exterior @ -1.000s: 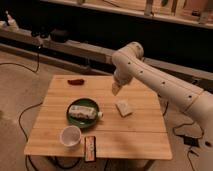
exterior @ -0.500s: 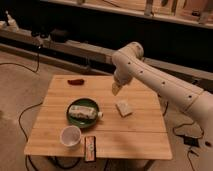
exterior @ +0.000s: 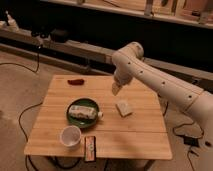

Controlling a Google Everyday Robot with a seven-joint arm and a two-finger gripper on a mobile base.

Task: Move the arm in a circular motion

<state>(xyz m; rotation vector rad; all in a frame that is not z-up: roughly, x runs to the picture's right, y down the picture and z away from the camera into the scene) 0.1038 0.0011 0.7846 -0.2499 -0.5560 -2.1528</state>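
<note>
The arm (exterior: 160, 82) is large, white and jointed, with small dark dots along its thick segments. It reaches in from the right edge, and its rounded elbow (exterior: 129, 56) rises over the table's far right part. From the elbow a short segment drops to a narrow pale tip, the gripper (exterior: 116, 88). That tip hangs above the wooden table (exterior: 145, 135), a little behind a pale square block (exterior: 123, 107). Nothing shows in its grasp.
On the table lie a green plate (exterior: 75, 119) holding a wrapped package (exterior: 83, 111), a white cup (exterior: 70, 135), a small dark packet (exterior: 90, 148) at the front edge and a red object (exterior: 76, 81) at the back left. Cables run across the floor. A dark shelf stands behind.
The arm's tip has not moved; the objects on the table have stayed put.
</note>
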